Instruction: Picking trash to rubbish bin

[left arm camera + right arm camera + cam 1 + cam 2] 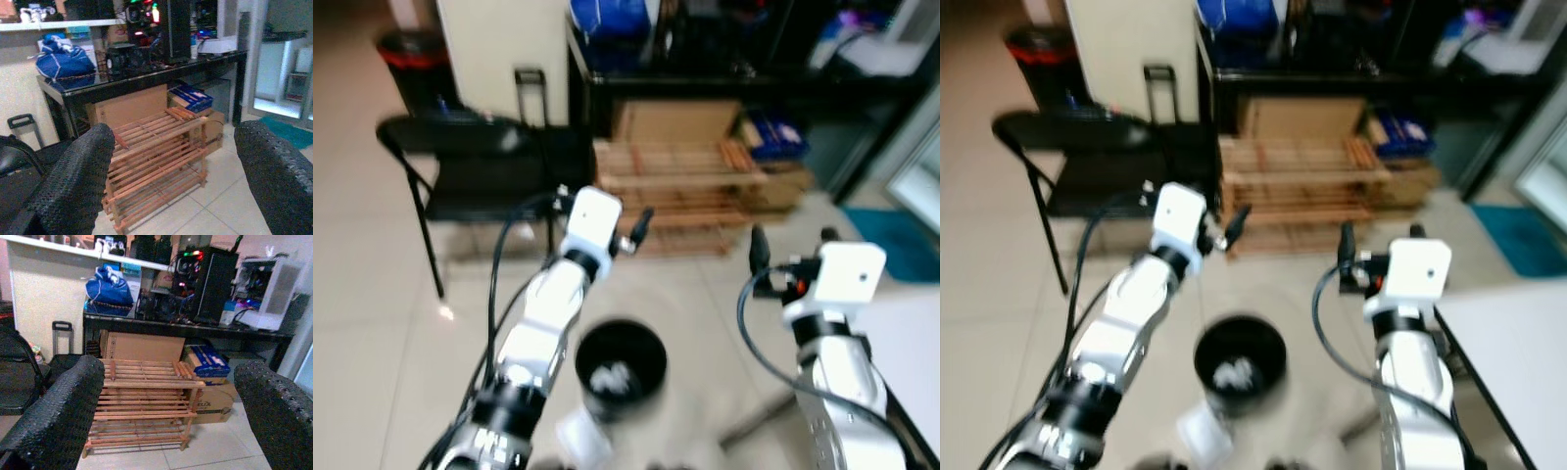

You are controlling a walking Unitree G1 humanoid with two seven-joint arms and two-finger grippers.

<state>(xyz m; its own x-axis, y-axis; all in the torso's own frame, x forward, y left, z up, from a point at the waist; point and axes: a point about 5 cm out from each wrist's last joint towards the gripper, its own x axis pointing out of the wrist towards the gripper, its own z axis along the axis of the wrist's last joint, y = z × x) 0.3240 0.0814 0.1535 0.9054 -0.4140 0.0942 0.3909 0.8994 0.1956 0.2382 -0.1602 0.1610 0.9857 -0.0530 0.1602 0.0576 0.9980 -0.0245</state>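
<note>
The rubbish bin [621, 369], a round black tub with a pale crumpled scrap of trash [607, 377] lying at its bottom, stands on the tiled floor [372, 323] directly below and between the two raised arms, close in front of the robot. From the bin outward, the left gripper [641, 227] is held up above and just beyond the bin's far rim, pointing forward toward the wooden slat rack [677, 191] rather than down. The right gripper [1378, 238] sits further off to the robot's right, level with the left, also aimed at the rack. Both wrist views look between widely parted fingers [73, 181] with nothing held, the rack and the dark desk [186, 330] showing through the gap. So the bin lies down and back from both sets of fingertips, with the left arm the nearer. Further out stand a black folding chair [470, 162] to the left and cardboard boxes [146, 346] under the desk. A pale, flat piece of loose trash can be made out on the blurred floor, right beside the bin on its near side.
</note>
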